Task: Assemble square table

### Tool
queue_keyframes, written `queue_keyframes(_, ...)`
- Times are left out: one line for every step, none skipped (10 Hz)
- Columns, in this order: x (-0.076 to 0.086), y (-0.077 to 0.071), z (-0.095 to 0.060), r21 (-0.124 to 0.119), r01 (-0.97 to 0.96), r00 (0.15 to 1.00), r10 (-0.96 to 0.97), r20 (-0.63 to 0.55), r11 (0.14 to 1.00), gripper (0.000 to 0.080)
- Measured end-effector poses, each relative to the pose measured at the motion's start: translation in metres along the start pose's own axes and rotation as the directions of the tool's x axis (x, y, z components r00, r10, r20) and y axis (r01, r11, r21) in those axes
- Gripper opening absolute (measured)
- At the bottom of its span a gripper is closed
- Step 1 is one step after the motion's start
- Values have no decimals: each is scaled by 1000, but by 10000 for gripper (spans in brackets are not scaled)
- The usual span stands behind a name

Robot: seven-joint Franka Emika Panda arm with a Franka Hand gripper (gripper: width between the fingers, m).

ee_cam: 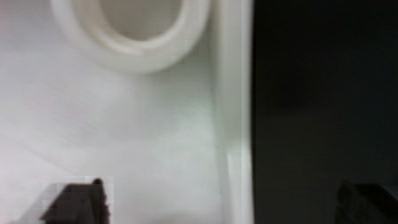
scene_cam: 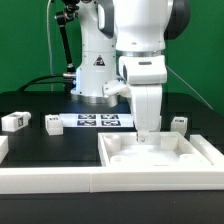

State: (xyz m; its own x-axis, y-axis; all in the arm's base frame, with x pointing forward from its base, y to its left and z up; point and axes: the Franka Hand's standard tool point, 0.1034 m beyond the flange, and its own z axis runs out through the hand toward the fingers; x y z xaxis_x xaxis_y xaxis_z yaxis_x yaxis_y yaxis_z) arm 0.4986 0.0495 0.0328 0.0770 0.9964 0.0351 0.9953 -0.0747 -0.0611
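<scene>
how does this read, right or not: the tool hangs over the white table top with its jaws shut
Not quite. The tool does hang over the white table top, but its jaws are open, not shut. The wrist view shows it: the two fingertips stand far apart with the table top's raised edge between them.

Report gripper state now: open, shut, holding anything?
Gripper: open, fingers wide apart, nothing clamped between them; it hangs over the edge of the square table top.
</scene>
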Motion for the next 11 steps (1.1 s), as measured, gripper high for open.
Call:
queue_keyframes(4,0,-13,-21,-14,1000,14,8,1000,648)
queue_keyframes(7,-4,-23,-34,-34,999,34,13,999,648)
queue_keyframes(10,-8,-29,-40,-57,998,58,16,998,649)
queue_keyframes(11,-12,-31,-42,-64,998,65,17,997,649)
queue_keyframes(7,-15,-28,-36,-35,999,35,19,999,649)
queue_keyframes(6,-15,-28,-35,-46,999,46,19,998,649)
queue_keyframes(6,-15,-28,-35,-56,998,57,18,998,649)
queue_keyframes(6,-15,-28,-35,-70,997,71,17,997,649)
queue_keyframes(6,-15,-28,-36,-132,991,133,15,991,649)
queue_keyframes(8,-16,-28,-41,-220,975,221,9,975,649)
queue_keyframes(17,-22,-28,-63,-403,915,403,-15,913,649)
